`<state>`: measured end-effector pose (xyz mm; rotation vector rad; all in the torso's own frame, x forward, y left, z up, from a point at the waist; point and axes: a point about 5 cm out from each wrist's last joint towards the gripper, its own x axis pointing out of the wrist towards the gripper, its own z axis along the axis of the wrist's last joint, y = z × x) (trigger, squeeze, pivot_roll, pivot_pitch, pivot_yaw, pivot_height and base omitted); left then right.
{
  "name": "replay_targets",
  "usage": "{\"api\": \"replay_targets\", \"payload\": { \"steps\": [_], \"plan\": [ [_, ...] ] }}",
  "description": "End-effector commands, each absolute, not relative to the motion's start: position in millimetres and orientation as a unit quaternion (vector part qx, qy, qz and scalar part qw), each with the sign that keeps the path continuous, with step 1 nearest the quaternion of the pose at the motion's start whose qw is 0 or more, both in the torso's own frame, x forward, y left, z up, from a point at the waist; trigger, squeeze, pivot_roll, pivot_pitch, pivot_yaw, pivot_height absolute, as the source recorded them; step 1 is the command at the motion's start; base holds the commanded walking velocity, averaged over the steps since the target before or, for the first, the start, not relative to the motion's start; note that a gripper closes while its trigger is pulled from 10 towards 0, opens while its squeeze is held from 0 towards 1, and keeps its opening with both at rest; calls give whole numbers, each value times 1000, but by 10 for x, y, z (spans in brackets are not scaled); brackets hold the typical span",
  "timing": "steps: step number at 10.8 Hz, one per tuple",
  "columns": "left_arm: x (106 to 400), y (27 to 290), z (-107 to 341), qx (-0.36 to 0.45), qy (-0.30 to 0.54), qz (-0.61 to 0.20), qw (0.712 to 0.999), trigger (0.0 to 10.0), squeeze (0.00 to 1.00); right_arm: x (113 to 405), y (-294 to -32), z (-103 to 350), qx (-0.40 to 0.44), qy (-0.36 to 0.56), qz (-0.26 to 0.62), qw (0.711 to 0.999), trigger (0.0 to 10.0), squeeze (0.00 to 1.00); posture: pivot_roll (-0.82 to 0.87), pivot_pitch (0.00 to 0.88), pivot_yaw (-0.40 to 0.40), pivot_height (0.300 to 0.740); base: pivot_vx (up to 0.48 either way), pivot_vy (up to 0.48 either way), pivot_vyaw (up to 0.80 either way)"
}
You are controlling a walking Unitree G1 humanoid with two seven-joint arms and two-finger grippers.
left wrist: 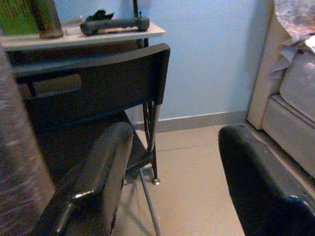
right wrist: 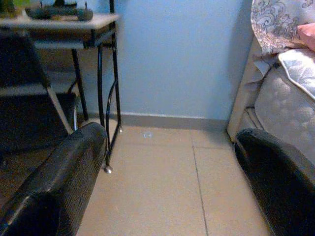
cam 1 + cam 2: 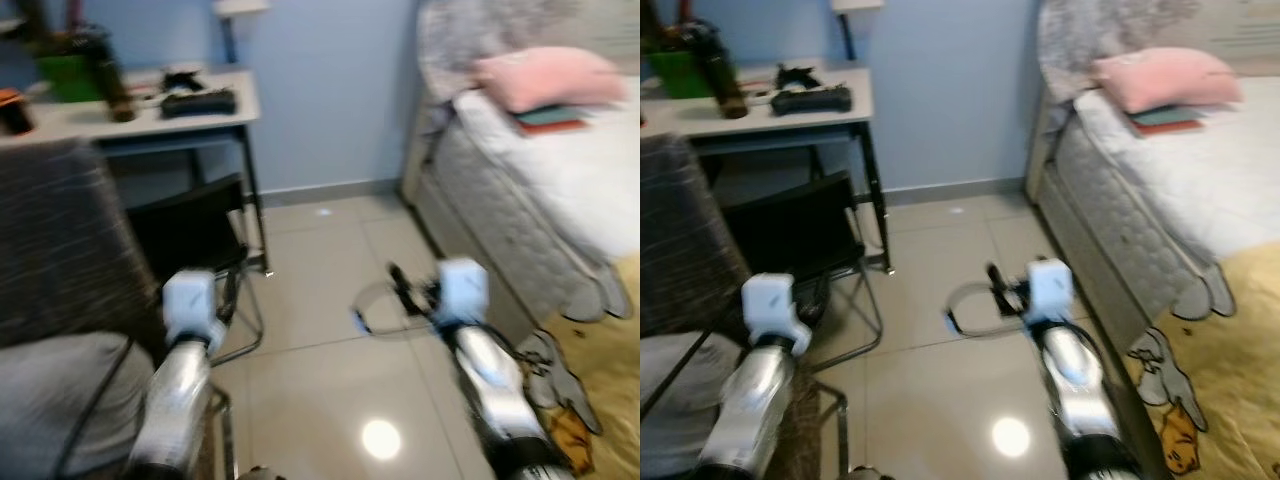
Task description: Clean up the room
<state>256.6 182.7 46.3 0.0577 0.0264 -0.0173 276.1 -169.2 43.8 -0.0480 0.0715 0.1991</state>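
Pale floor tiles (image 3: 940,400) lie bare between a cluttered white desk (image 3: 760,115) with a black folding chair (image 3: 800,235) and a white quilted bed (image 3: 1160,190) carrying a pink pillow (image 3: 1165,78). Both the left gripper (image 1: 167,191) and right gripper (image 2: 167,187) hover spread and hold nothing. What remains untidy I cannot judge; blur hides the small desk items.

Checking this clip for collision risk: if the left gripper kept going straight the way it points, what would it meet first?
Most likely the black chair tucked under the desk; it sits just ahead of the open left gripper. Depth is unclear, so bare floor tiles may come first.
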Motion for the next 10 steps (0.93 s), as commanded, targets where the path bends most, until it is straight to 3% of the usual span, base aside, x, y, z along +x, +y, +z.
{"api": "replay_targets", "payload": {
  "steps": [1, 2, 5, 8, 10],
  "plan": [
    [2545, 1749, 553, 46, -15, -38, 998, 10000, 0, 2692, -1760, 433, -29, 29, 105, 994, 10000, 322, -150, 0, 63, 740, 0, 0, 519],
    [2554, 1749, 540, 42, -9, -24, 999, 10000, 0, 2617, -1857, 278, -41, 67, 98, 992, 10000, 137, -140, 0, 65, 740, 0, 0, 0],
    [2693, 1682, 618, 37, -13, -35, 999, 10000, 0, 2750, -1833, 315, -36, 73, 83, 993, 10000, 267, -144, 0, 66, 740, 0, 0, 592],
    [2799, 1664, 623, -3, 4, -10, 1000, 10000, 0, 2813, -1697, 320, -55, 72, 84, 992, 10000, 110, -152, 0, 70, 740, 0, 0, 181],
    [2790, 1650, 571, -26, 22, -3, 999, 10000, 0, 2783, -1676, 305, -47, 73, 94, 992, 10000, 122, -157, 0, 70, 740, 0, 0, 0]
  ]
}}
